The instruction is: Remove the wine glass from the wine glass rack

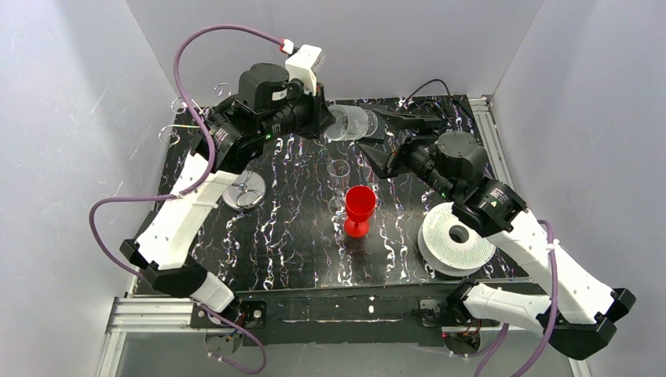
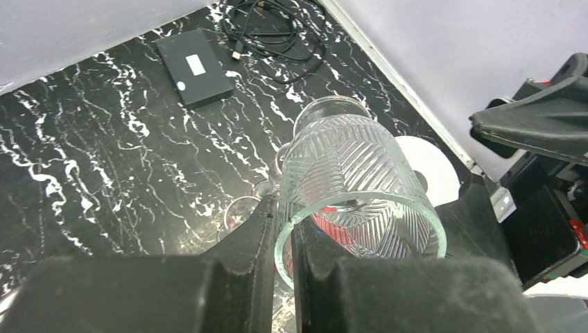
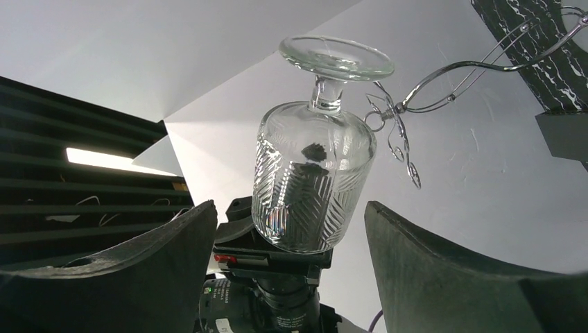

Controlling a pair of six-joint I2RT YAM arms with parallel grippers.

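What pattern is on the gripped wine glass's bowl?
The wine glass has ridged herringbone lines, clearest in the left wrist view.

Glaring softly off white walls (image 1: 71, 118), glinting on the marbled table (image 1: 298, 259), blurring the near fingers (image 2: 236, 277) in both wrist views.

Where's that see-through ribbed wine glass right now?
Top view: the wine glass is in the air over the far middle of the table, rim pinched in the left pincer, just beyond the red goblet.
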